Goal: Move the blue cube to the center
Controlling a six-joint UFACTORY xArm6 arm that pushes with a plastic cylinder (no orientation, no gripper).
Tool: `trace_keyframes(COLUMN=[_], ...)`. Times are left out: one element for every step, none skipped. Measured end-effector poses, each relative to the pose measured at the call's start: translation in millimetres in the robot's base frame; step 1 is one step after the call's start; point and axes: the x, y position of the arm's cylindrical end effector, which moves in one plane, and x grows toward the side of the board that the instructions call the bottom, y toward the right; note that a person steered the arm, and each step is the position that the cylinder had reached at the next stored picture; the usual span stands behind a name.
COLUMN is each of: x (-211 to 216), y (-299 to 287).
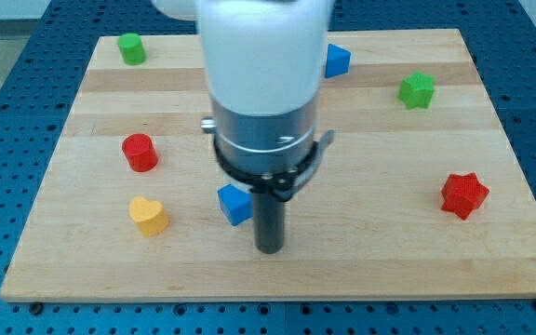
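Observation:
The blue cube (234, 204) lies on the wooden board (389, 214), left of centre and toward the view's bottom. My tip (269, 249) rests on the board just right of the cube and a little below it, a small gap apart. The arm's white and grey body hides the board's middle and top centre. A second blue block (337, 60), its shape partly hidden by the arm, lies near the view's top, right of the arm.
A green cylinder (132, 48) lies at the top left. A red cylinder (140, 153) and a yellow heart (147, 215) lie at the left. A green star (417, 89) lies at the upper right, a red star (463, 194) at the right.

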Motion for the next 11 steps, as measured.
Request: trace_keyframes(x=[-0.7, -1.9, -7.6, -17.9, -22.7, -22.7, -22.7, -23.7, -24.9, -40.5, -50.0], y=[-0.4, -5.8, -22.5, -24.4, -24.4, -24.6, -39.7, -41.8, -41.8, -41.8, -41.8])
